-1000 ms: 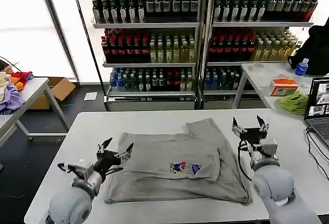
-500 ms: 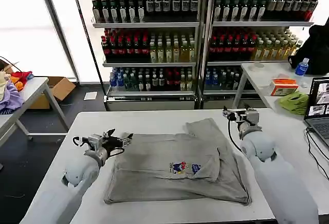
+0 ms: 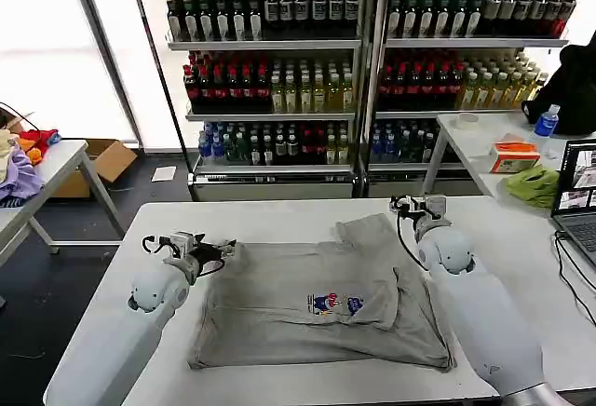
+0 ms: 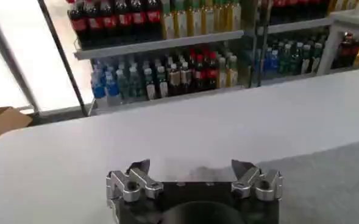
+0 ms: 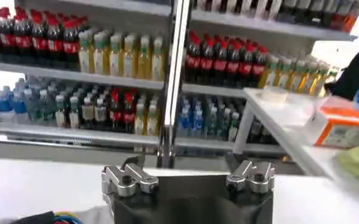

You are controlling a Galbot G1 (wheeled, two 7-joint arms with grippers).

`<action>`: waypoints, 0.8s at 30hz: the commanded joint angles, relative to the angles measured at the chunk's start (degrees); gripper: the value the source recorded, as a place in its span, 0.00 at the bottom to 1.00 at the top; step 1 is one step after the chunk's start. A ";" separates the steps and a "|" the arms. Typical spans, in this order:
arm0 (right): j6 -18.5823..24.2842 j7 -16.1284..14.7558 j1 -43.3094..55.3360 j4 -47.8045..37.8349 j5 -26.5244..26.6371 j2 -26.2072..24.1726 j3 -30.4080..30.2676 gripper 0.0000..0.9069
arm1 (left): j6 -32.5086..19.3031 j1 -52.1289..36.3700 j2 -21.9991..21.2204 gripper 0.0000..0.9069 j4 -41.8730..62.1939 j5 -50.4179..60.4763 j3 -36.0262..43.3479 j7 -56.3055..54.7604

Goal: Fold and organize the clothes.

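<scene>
Your grey T-shirt lies loosely folded on the white worktop, roughly at its middle. The upper layer lies with its small multicoloured chest print facing up; the one beneath spreads wider, and a sleeve or corner of it juts toward the far edge of the worktop, pointing at the drinks shelves.

Your left end effector sits at the shirt's left far corner, just over or touching the cloth edge; you cannot tell which from the head view. In the left wrist view its fingers stand well apart with nothing between them, bare worktop ahead and grey fabric at the side.

Your right end effector hovers by the shirt's far right side, just beside the jutting sleeve. In the right wrist view its fingers are also spread wide and hold nothing, facing the shelves.

Off to the right of the shirt, a side table carries a lime-green cloth and a laptop.
</scene>
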 commanded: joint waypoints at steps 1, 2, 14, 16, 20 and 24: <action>0.31 -0.55 1.66 -5.43 -1.47 2.91 -0.89 1.00 | 0.52 -1.45 -0.32 1.00 2.65 -0.28 1.09 -0.37; 0.30 -0.58 1.70 -5.47 -1.53 3.01 -0.94 1.00 | 0.52 -1.29 -0.27 1.00 2.52 -0.28 1.04 -0.32; 0.39 -1.36 -0.18 -7.11 -5.38 5.24 -0.82 1.00 | 0.50 0.90 -0.36 1.00 0.06 -0.42 0.20 0.28; 0.41 -1.46 -0.77 -7.00 -5.35 5.34 -0.59 1.00 | 0.51 1.00 -0.31 1.00 -0.18 -0.44 0.19 0.26; 0.97 -2.03 -2.14 -7.50 -5.10 5.85 0.66 1.00 | 0.53 1.36 -0.02 0.66 -0.87 -0.55 0.10 0.20; 1.77 -2.16 -3.72 -8.12 -5.13 6.65 1.64 0.84 | 0.55 1.83 -0.03 1.00 -1.23 -0.47 0.15 0.14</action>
